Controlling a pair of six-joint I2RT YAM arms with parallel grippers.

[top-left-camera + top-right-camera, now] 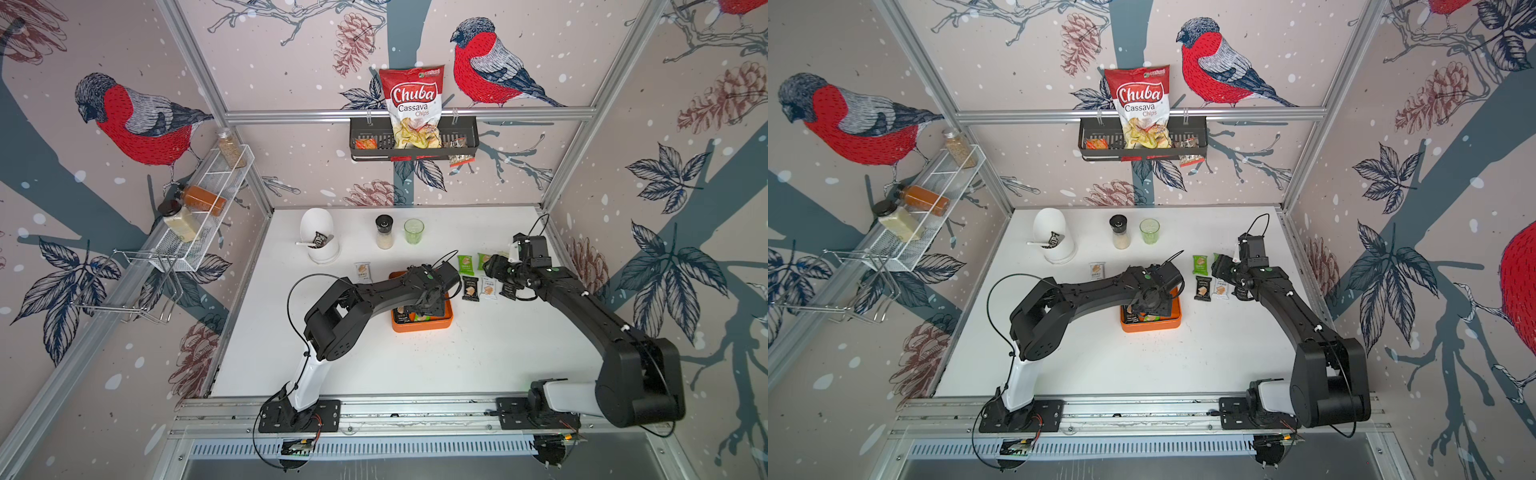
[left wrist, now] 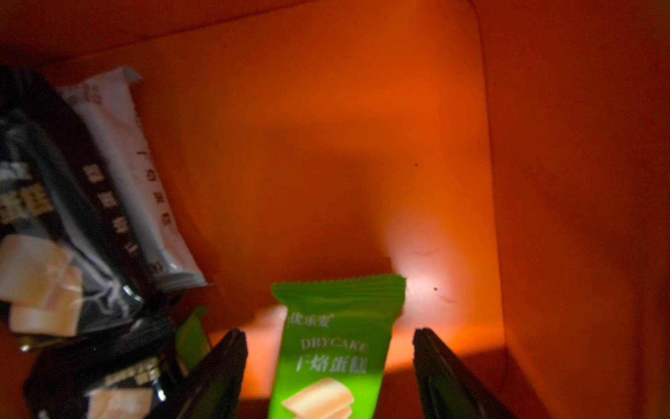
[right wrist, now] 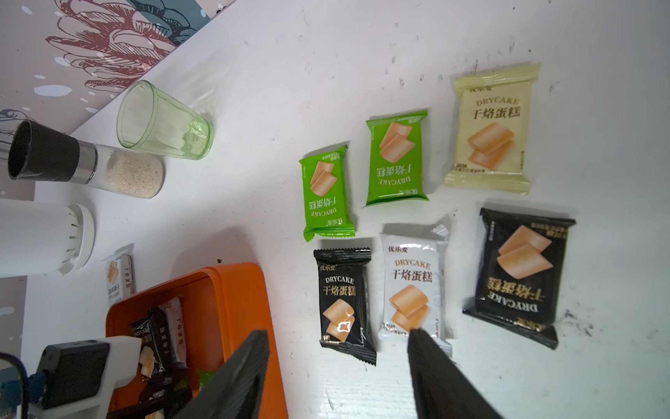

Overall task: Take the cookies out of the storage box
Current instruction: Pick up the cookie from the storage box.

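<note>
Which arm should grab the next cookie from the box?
Left arm: its jaws stand open around a green packet inside the orange box. The right arm hovers outside, over packets on the table.

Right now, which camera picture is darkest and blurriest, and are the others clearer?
Left wrist view: darkest, inside the shallow orange plastic tray, black cookie packets blurred, pale glare patch beside the green cookie packet. Right wrist view: bright, packet print sharp against the white table. Both top views: evenly lit, cookie packet print too small to read.
</note>
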